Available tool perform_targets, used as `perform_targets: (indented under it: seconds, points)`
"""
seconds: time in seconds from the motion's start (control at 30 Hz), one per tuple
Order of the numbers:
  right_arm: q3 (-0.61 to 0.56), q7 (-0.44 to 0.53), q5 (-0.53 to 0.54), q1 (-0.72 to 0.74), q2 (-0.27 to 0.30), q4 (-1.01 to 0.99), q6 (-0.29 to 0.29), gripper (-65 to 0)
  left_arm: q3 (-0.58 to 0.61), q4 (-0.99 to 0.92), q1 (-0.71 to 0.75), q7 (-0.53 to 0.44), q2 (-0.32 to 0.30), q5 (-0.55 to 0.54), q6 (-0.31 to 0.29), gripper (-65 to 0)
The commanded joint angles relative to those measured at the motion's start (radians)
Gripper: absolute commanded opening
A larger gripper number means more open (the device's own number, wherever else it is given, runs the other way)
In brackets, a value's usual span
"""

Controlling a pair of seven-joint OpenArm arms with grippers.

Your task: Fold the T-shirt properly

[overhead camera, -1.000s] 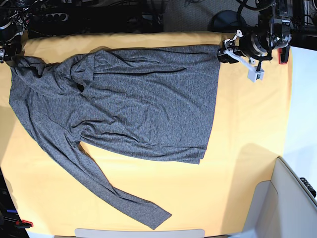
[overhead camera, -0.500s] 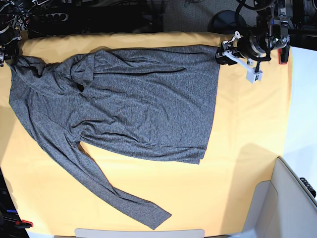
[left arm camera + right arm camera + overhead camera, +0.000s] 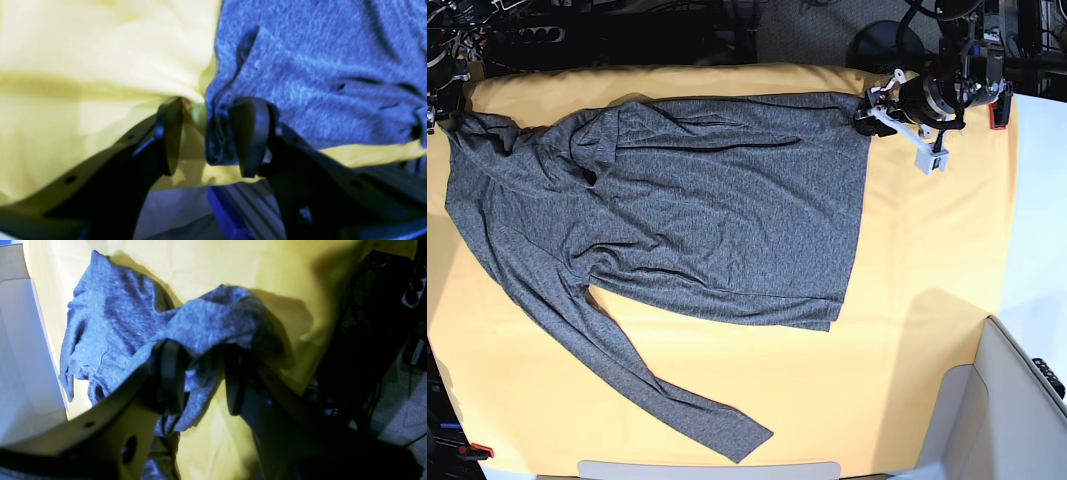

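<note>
Jaws of left gripper [image 3: 206, 136] straddle T-shirt [image 3: 697, 210] hem — seemingly unclamped.

The left gripper [image 3: 892, 115] has black fingers and a white camera bracket; wrist views show dark oval pads [image 3: 251, 133].

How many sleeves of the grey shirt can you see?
1 clearly: a long sleeve of the T-shirt stretches toward the table's near edge. The other may be hidden, bunched at the far-left corner.

base bright, sharp – wrist views blurred, blue-tinted
</note>
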Motion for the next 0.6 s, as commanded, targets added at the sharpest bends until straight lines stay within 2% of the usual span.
perform_targets:
  seconds: [0.0, 0.2, 0.27, 0.43, 0.57]
  points:
    - [0.001, 0.005, 0.020, 0.007, 0.018, 0.016, 0.007, -47.1, 0.028, 0.001, 0.008, 0.034, 0.000, -0.025, -0.001, -39.2]
    - [-0.001, 0.004, 0.020, 0.007, 0.019, 0.019, 0.005, -47.2, 0.045, -0.070, -0.002, 0.031, 0.001, -0.025, 0.003, -55.0]
    - [-0.021, 0.005, 0.018, 0.007, 0.024, 0.016, 0.004, -48.0, 0.045, -0.091, -0.022, 0.029, 0.001, -0.025, 0.003, -55.5]
    - [-0.064, 0.007, 0.018, 0.007, 0.050, 0.013, 0.004, -60.0, 0.042, -0.098, -0.026, 0.029, -0.003, -0.023, 0.003, -55.8]
    - [-0.081, 0.007, 0.011, 0.019, 0.055, 0.013, 0.004, -60.7, 0.042, -0.098, -0.028, 0.029, -0.005, -0.022, 0.003, -55.9]
